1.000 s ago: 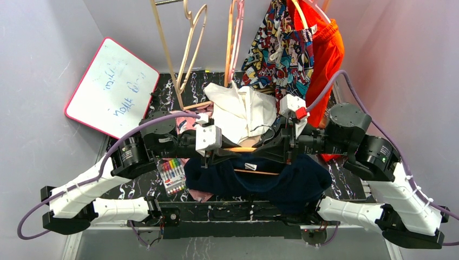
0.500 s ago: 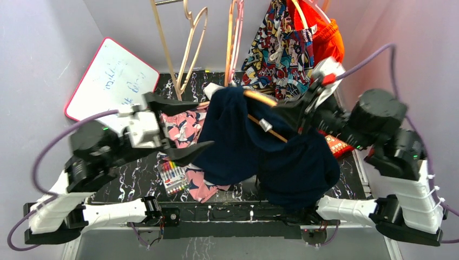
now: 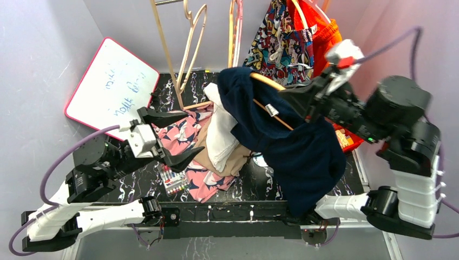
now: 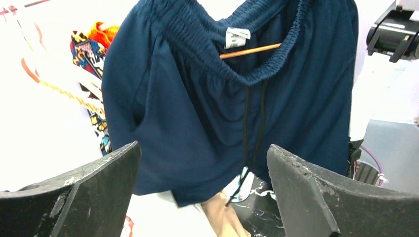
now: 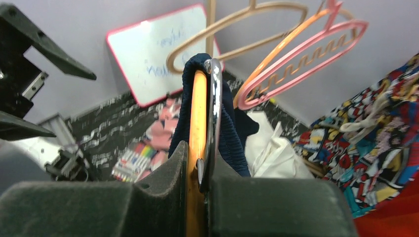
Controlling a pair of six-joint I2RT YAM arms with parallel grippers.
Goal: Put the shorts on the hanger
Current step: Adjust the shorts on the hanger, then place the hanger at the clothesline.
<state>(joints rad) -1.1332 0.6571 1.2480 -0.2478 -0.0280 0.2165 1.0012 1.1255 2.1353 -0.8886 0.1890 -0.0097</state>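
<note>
From above, the shorts (image 3: pixel 295 151) hang on the hanger (image 3: pixel 264 81) at 3 o'clock of the wide-open left gripper (image 3: pixel 195 131); its wrist view suggests soft, light cloth, best gripped at the elastic waistband (image 4: pixel 197 47); the right wrist view shows the right gripper (image 5: pixel 197 158) clamped on the hanger.

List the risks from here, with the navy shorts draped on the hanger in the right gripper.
1. The shorts hang loose on the hanger, with most of the fabric sagging to one side in the top view. A swing might slide them off.
2. The right gripper clamps the hanger at one narrow spot, so it could twist.
3. The left gripper is open and apart from the cloth, so nothing would catch a slip.
</note>
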